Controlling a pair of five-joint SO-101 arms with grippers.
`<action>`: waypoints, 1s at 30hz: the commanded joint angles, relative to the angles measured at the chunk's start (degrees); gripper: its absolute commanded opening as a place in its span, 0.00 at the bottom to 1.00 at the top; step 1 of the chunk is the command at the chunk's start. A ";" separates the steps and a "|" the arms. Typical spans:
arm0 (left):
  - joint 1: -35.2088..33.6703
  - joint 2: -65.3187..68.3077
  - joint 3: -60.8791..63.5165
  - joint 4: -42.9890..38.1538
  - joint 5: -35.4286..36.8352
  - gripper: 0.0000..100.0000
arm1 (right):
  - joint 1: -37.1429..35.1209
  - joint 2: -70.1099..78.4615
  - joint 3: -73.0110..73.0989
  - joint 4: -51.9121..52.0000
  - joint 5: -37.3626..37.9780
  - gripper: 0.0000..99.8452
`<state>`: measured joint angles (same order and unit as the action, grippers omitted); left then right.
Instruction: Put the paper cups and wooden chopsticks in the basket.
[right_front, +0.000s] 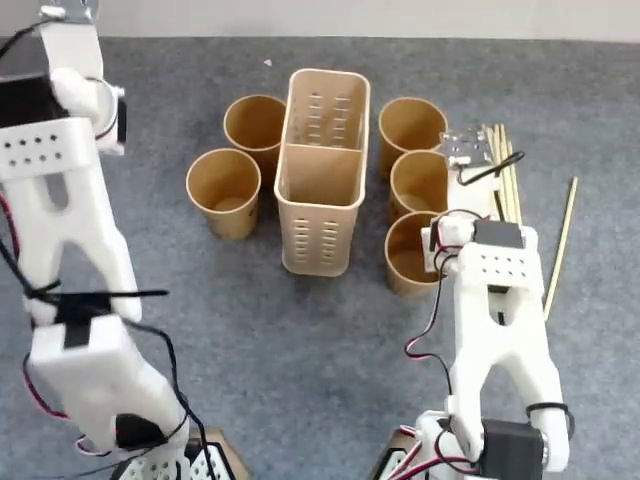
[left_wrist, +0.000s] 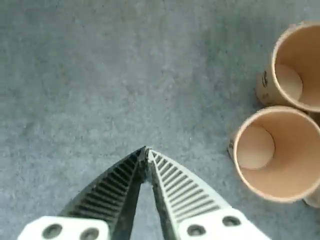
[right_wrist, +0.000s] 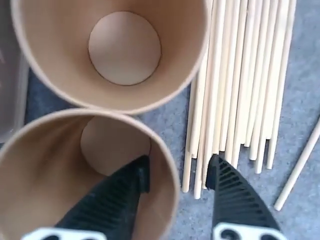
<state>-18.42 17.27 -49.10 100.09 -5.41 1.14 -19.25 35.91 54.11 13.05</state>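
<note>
Right end effector (right_wrist: 177, 170) gapes astride a paper cup (right_wrist: 50, 165) rim, chopsticks (right_wrist: 235, 75) just beside; left end effector (left_wrist: 146, 152) closed.

Table (right_front: 300, 350): basket (right_front: 318, 235) at centre; two paper cups (right_front: 224, 190) left of it, three cups (right_front: 418, 183) right; chopsticks (right_front: 508, 180) nearer the right edge.

Basket (right_front: 318, 235): pale cream all over, with rows of short dark slots in the walls.
Left cups (right_front: 224, 192): kraft brown outside, lighter tan inside; a small dark print on one side.
Right cups (right_front: 418, 183): the same brown, with pale tan bottoms.
Chopsticks (right_front: 508, 175): light, unpainted wood.
Table cover (right_front: 250, 350): mottled blue-grey.
Left arm (right_front: 60, 200): white shell with black blocks.
Right arm (right_front: 495, 310): white, with red and black wires (right_front: 425, 345).
Left gripper (left_wrist: 146, 152): black fingers with ribbed faces.
Right gripper (right_wrist: 178, 169): black, also ribbed.
</note>
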 joint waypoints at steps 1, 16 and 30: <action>2.51 5.58 -7.87 0.79 -0.26 0.01 | -0.48 1.71 -2.24 -1.36 -0.53 0.15; 13.67 8.48 -7.60 0.79 -0.26 0.13 | -0.40 13.49 -2.15 -5.76 -0.53 0.00; 14.81 22.37 -7.69 -1.32 -0.26 0.13 | -0.40 14.02 -2.15 -5.76 -0.53 0.00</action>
<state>-4.18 38.02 -55.34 99.47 -5.32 1.32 -5.27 35.03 48.92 13.05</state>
